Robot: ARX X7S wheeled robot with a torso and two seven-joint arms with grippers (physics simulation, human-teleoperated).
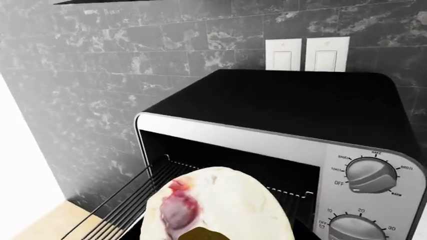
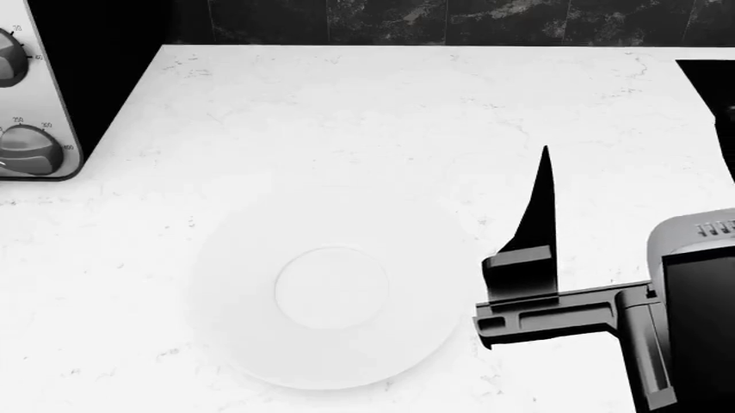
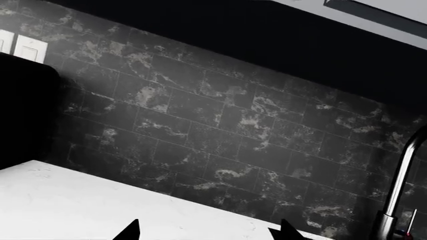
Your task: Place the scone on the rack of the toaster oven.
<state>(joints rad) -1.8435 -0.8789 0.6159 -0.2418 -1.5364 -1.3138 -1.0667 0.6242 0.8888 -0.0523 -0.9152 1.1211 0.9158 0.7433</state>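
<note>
In the left wrist view the scone [image 1: 220, 205], pale yellow with a red fruit bit, fills the lower middle, held close to the camera. A dark piece of my left gripper [image 1: 203, 235] shows under it. The scone hangs in front of the open cavity of the toaster oven [image 1: 280, 115], above the pulled-out wire rack [image 1: 127, 210]. The left gripper is out of the head view. My right gripper [image 2: 540, 215] is open and empty above the counter, right of the empty white plate [image 2: 333, 288]. Its two fingertips stand wide apart in the right wrist view [image 3: 208, 235].
Two grey dials [image 1: 370, 175] sit on the oven's right panel, which also shows at the head view's left edge [image 2: 29, 95]. Light switches [image 1: 307, 54] are on the dark tiled wall behind the oven. A faucet [image 3: 400, 185] stands at the right.
</note>
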